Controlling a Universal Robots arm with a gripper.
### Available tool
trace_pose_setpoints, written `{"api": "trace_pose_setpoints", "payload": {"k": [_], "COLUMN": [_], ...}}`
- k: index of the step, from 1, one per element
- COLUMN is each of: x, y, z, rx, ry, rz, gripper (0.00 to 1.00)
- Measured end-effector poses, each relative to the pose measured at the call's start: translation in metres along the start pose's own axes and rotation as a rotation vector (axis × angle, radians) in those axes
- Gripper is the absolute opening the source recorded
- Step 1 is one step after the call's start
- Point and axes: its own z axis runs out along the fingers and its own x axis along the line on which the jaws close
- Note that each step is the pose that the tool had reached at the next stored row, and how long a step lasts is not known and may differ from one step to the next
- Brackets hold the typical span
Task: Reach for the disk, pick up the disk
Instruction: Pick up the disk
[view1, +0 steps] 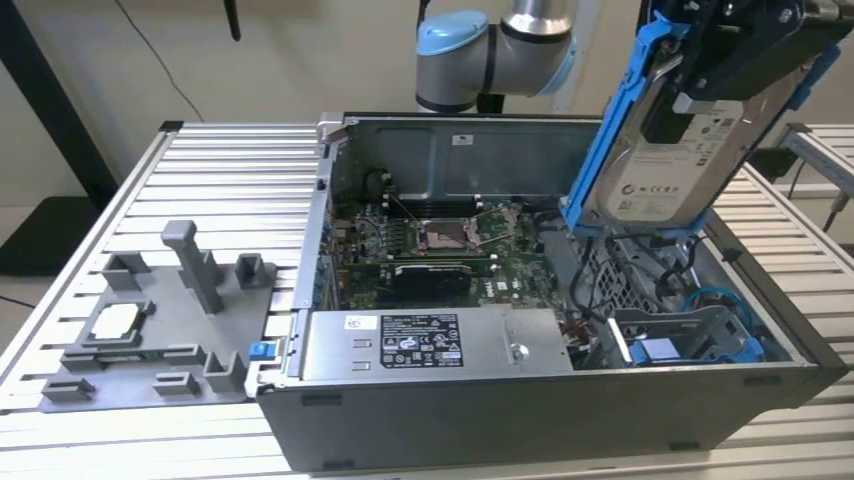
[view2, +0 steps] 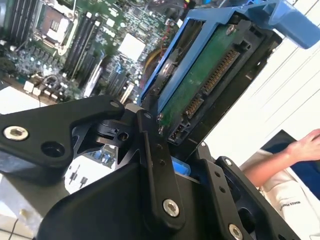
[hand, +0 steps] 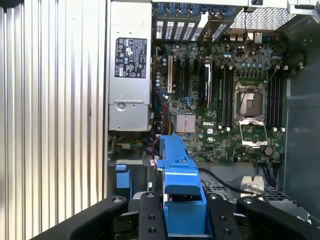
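Above open case (view1: 561, 400): gripper (view1: 727, 70) clamped on disk (view1: 661, 150), disk hanging near-upright, long axis steep, clear of bay (view1: 681, 345) directly below.

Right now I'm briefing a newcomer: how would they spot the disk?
Find the open computer case on the slatted table. Above its right side in the exterior view, the pincer holds the disk upright: a white-labelled silver slab in a bright blue frame, unlike the grey labelled box lying inside.

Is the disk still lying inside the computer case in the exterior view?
No, the gripper holds the disk upright above the open computer case.
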Motion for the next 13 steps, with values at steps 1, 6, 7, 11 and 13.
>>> {"api": "trace_pose_setpoints", "payload": {"k": [1,6,7,11,13], "x": [0.0042,0.024,0.0279,0.0424,0.0489], "y": [0.0,-0.0001,-0.0001,-0.0002,-0.0001], "z": [-0.0002,-0.0012,-0.0015,-0.0022,-0.0026], "rx": [0.0,0.0,0.0,0.0,-0.0001], "ry": [-0.0014,-0.0068,-0.0076,-0.0108,-0.0117], "rz": [0.0,0.0,0.0,0.0,0.0], "gripper": [0.0,0.0,0.0,0.0,0.0]}}
